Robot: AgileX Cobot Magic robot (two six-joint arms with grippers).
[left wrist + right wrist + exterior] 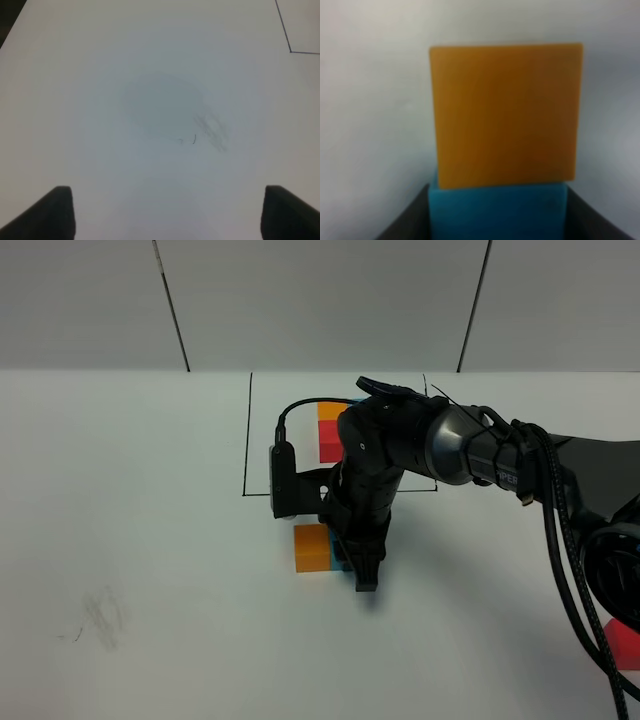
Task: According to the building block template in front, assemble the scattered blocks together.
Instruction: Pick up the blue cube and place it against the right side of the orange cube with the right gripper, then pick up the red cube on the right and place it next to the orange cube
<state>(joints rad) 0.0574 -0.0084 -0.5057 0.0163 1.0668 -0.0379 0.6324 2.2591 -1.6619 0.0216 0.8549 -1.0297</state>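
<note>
- Right tool [364, 578]: pointing down at the tabletop [150, 540], reached across the middle. It is closed on the blue block [497, 209]. The wrist view shows a dark finger [405, 225] on each side of the block.
- Orange block [505, 115]: directly ahead of the right tool, touching the far face of the blue block. The two sit flush in a line. From the high camera the orange one is fully in sight beside the tool, while only a sliver of the blue shows beneath it.
- Building block template [330, 435]: beyond the right tool, inside the black rectangle [247, 440]. My arm covers most of it. I can see orange and red cubes with a trace of blue behind them.
- Red block [622, 645]: well apart from the right tool, back toward that arm's base, partly behind cables.
- Left tool [165, 212]: jaws wide apart, holding nothing, over bare tabletop. Faint scuff marks [210, 129] lie ahead of it. One corner of the rectangle is farther off, well clear of the tool.
</note>
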